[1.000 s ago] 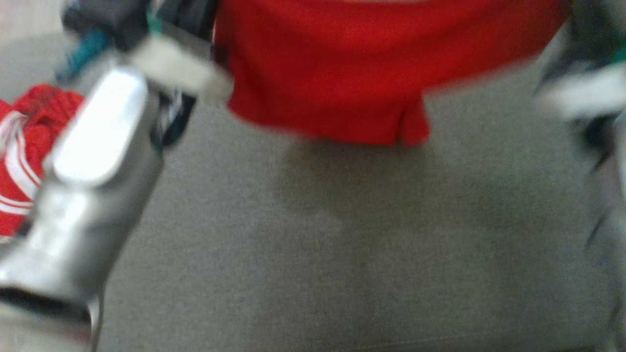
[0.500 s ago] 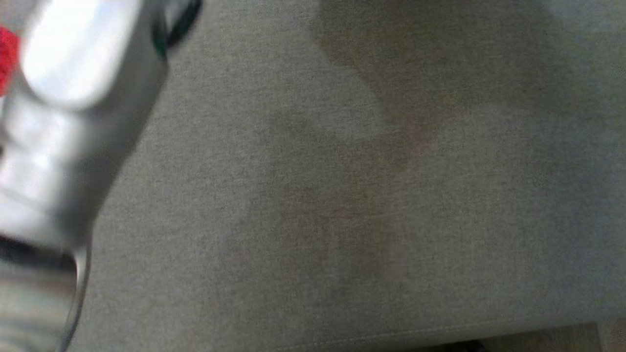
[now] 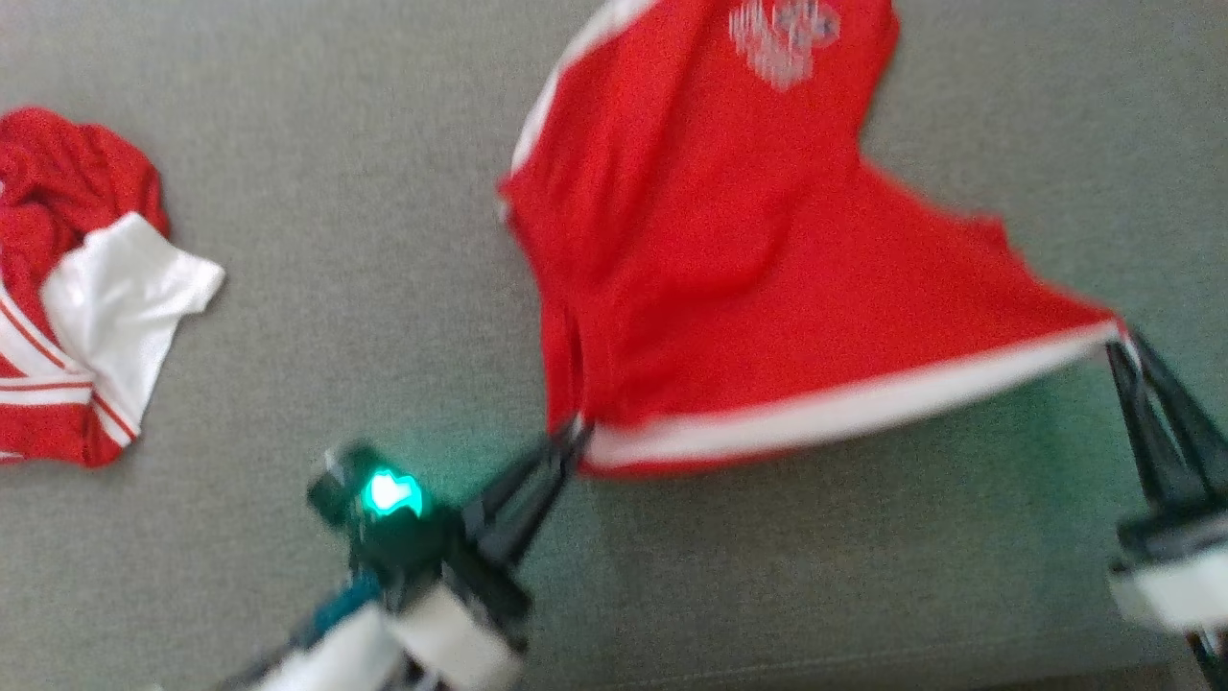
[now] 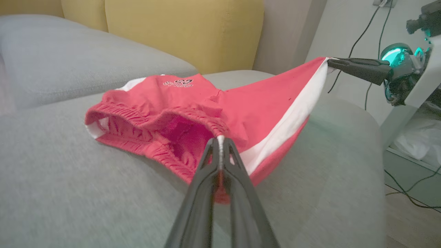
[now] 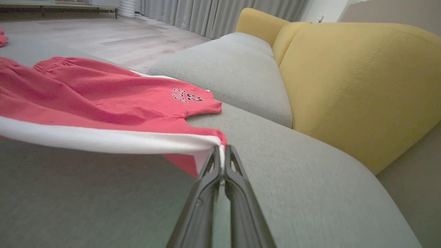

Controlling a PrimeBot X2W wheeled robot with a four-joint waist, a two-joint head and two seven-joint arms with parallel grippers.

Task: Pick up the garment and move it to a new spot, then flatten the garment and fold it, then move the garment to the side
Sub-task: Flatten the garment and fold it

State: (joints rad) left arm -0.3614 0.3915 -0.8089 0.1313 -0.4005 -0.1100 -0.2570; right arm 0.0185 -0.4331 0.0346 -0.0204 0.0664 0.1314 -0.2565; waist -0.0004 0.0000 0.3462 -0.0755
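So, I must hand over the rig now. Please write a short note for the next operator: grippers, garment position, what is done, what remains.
Left gripper: shut on the waistband end of the white side stripe of the red shorts.
Right gripper: shut on the other end of the stripe, which is stretched between them above the grey cushion.
The logo end of the shorts rests on the cushion.
A second red and white garment lies crumpled to the robot's left, apart.
Done: shorts picked up.
Left: lay flat, fold, move aside.
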